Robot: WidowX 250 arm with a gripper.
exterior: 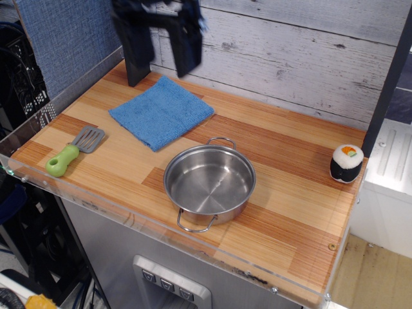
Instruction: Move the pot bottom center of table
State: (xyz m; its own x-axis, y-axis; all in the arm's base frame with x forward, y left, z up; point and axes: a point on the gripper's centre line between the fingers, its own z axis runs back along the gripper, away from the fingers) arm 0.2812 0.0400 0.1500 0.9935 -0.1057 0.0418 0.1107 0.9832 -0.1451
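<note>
While I watch through the single overhead view, the pot (210, 185) sits upright on the table (293, 212), near the front edge and roughly midway along it, nothing inside that I can see. One wire handle points toward the back wall, the other pokes out toward the clear front edging; I can make out both loops, though the front one is thin and partly lost against the wood grain. My gripper (164, 42) hangs high at the back left, well apart from the pot, and its fingers stand apart with open space between them, holding nothing. The upper part of the arm is cut off by the top of the frame, and the whole thing is dark and slightly blurred, so I cannot make out fingertip detail. It overlaps a dark post (134, 61) at the back left corner, and I cannot tell where one ends and the other begins. A blue cloth (161, 111) lies flat toward the back left, just below the gripper. A small spatula with a green handle (72, 152) lies near the left edge. A sushi toy (346, 163) stands at the far right edge, close beside another dark post (386, 84) that runs out of frame.
</note>
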